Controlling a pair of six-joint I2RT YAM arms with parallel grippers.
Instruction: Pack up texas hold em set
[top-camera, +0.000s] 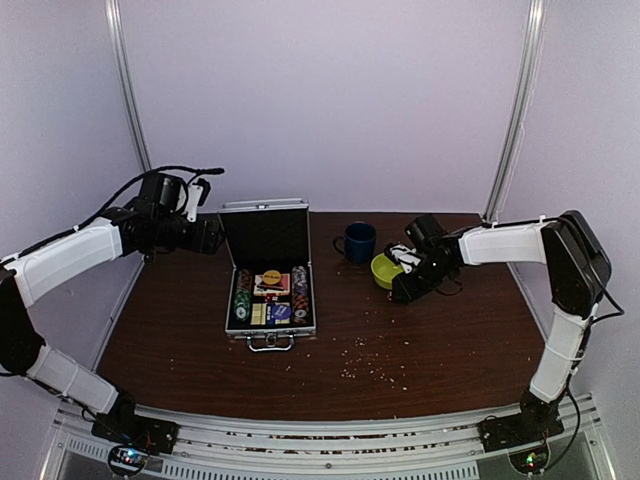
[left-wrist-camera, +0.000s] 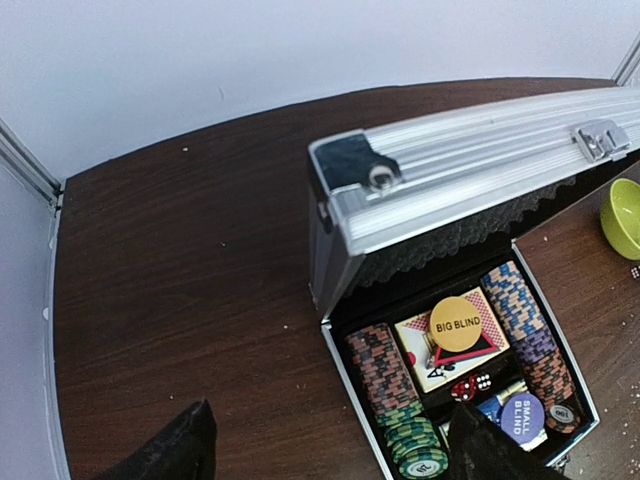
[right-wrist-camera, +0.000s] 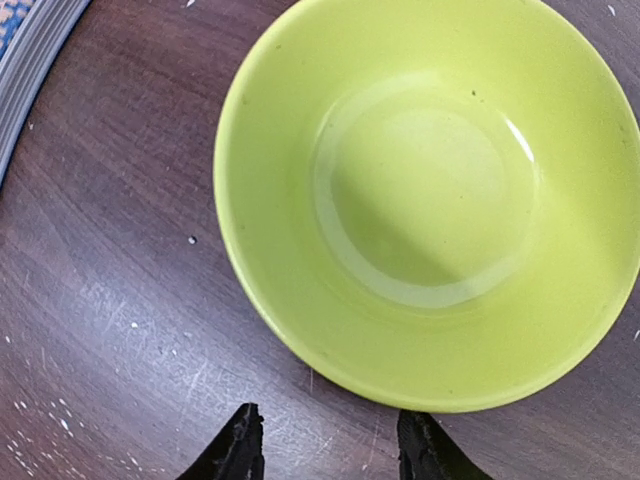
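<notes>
Near the back edge of the table (top-camera: 420, 340), left of the middle, your silver case (top-camera: 265, 232) sits open with chips (left-wrist-camera: 385, 365) inside. Your left gripper (left-wrist-camera: 330, 408) is spread wide near its lid. Your right gripper (right-wrist-camera: 328, 412) is spread just beside the green bowl (right-wrist-camera: 430, 190), and both are empty.

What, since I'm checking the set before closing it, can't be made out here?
- Top view: chips in the case too small to count.
- Left wrist: case's near corner behind the finger on the right.
- Left wrist: blue card box mostly under the purple disc.
- Right wrist: bowl, right rim cut off.
</notes>
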